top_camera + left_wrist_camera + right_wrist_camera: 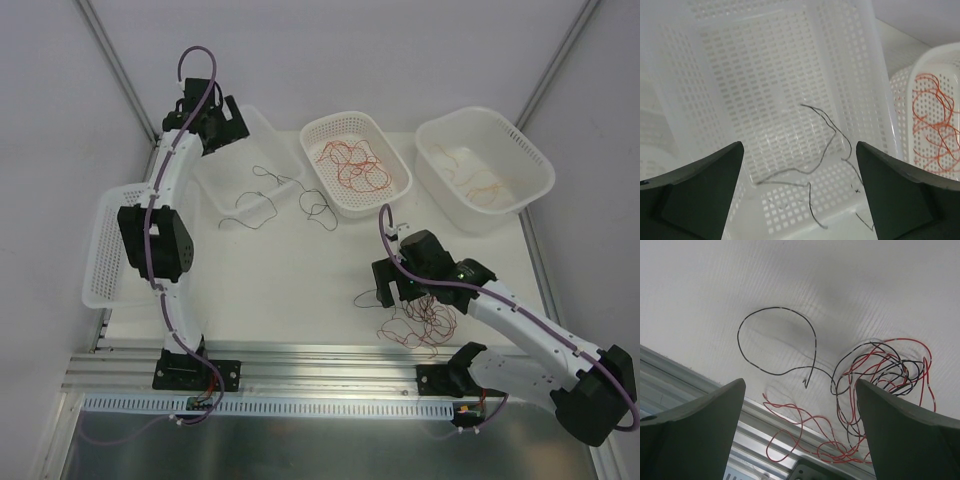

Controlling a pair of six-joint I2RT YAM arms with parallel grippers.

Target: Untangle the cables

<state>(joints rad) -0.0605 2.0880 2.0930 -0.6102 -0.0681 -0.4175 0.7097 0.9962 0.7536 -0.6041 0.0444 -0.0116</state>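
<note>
The left arm [165, 180] lies across the side basket [100, 268], which sits far left of the middle basket [322, 130]. Much of the side basket's mesh is covered, and nothing inside it can be made out. The clear basket [262, 125], just left of the middle basket, is so pale from above that its near rim is hard to trace. The black cables [268, 203] there seem partly in it and partly on the counter [300, 290], with one strand reaching in front of the middle basket. In the left wrist view they show thin and dark [834, 131] on the clear basket's mesh [765, 65], one strand passing behind the right finger. The left claw [225, 125] [799, 150] hangs over that clear basket, spread wide with nothing between its fingers. Well in front of the middle basket and a little right, the right claw [395, 292] [800, 385] hovers fully spread and empty over a tangle of red and black cables [422, 322] [880, 367]. The tangle lies on the counter by the metal rail [300, 365], and the claw's body hides its far part from above. One black loop [777, 308] strays out beside the tangle. The middle basket holds loose red and orange cables [355, 165] [935, 120]. The right basket [532, 160], just right of it, holds a few orange cables [480, 185].
</note>
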